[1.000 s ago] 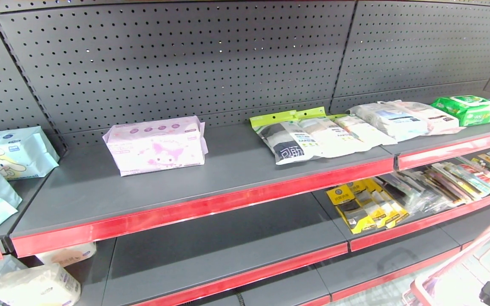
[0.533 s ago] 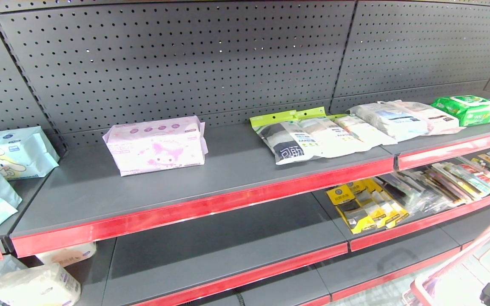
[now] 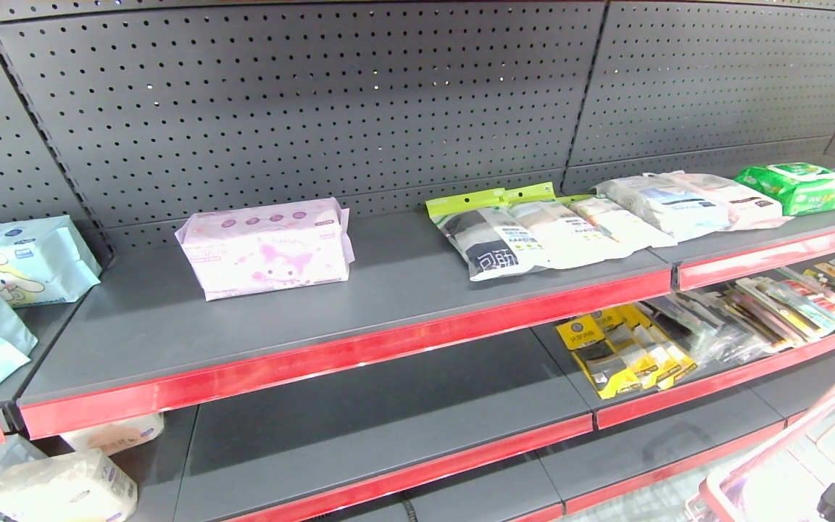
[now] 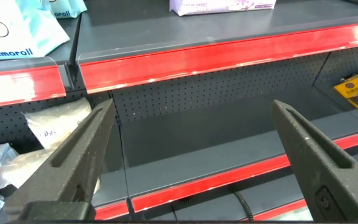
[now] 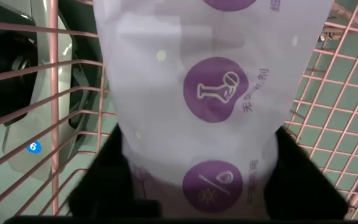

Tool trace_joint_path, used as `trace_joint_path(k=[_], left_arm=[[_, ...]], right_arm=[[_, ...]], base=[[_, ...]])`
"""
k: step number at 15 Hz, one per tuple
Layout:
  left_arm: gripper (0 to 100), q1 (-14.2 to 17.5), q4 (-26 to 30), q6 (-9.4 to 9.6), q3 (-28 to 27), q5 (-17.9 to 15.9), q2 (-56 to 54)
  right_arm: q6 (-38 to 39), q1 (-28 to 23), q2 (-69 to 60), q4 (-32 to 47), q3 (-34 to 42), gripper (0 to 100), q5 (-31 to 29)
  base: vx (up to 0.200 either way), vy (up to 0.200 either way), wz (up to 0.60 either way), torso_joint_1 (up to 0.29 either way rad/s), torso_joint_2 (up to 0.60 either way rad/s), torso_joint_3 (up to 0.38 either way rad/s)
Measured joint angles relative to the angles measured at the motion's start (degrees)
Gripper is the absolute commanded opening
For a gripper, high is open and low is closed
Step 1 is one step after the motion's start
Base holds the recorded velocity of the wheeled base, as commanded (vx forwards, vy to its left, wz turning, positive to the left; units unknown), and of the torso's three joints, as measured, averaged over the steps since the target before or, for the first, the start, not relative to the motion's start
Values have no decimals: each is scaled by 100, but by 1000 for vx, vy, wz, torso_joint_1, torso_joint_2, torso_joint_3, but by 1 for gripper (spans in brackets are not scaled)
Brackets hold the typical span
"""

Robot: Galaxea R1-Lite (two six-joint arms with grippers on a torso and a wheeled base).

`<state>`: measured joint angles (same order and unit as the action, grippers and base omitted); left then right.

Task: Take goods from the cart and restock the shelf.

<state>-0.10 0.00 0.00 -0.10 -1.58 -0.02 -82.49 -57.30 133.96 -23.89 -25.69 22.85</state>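
Note:
My right gripper [image 5: 199, 140] is down inside the pink wire cart [image 5: 55, 93], shut on a white pack with purple round icons [image 5: 219, 93] held between its two dark fingers. A corner of the cart [image 3: 765, 471] shows at the lower right of the head view. My left gripper [image 4: 191, 162] stands open with nothing in it, in front of the red-edged shelf [image 4: 229, 46], level with the lower board. A pink tissue pack [image 3: 265, 246] lies on the upper board of the shelf [image 3: 359, 341].
Green-topped bags [image 3: 526, 232], white packs [image 3: 686, 199] and a green pack [image 3: 794, 187] lie to the right on the upper board. Light blue packs [image 3: 4, 290] lie at its left. Yellow-carded goods [image 3: 624, 351] fill the lower right board; the lower middle board [image 3: 388, 413] is bare.

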Motion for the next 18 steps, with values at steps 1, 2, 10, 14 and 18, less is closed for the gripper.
trace_joint_path(k=[1,2,10,14,18], left_arm=[[100,0,0,0,-1,0,0],[100,0,0,0,-1,2,0],[100,0,0,0,-6,2,0],[100,0,0,0,-6,2,0],[100,0,0,0,-6,0,0]], right_arm=[[2,0,2,11,0,0,-2],[11,0,2,15,0,0,-2],[183,0,-321,28,-5,0,127],[165,0,-594,33,4,0,151],[110,0,-948,30,-5,0,217]], base=[[0,0,0,0,0,0],[0,0,0,0,0,0],[0,0,0,0,0,0],[0,0,0,0,0,0],[0,0,0,0,0,0]])
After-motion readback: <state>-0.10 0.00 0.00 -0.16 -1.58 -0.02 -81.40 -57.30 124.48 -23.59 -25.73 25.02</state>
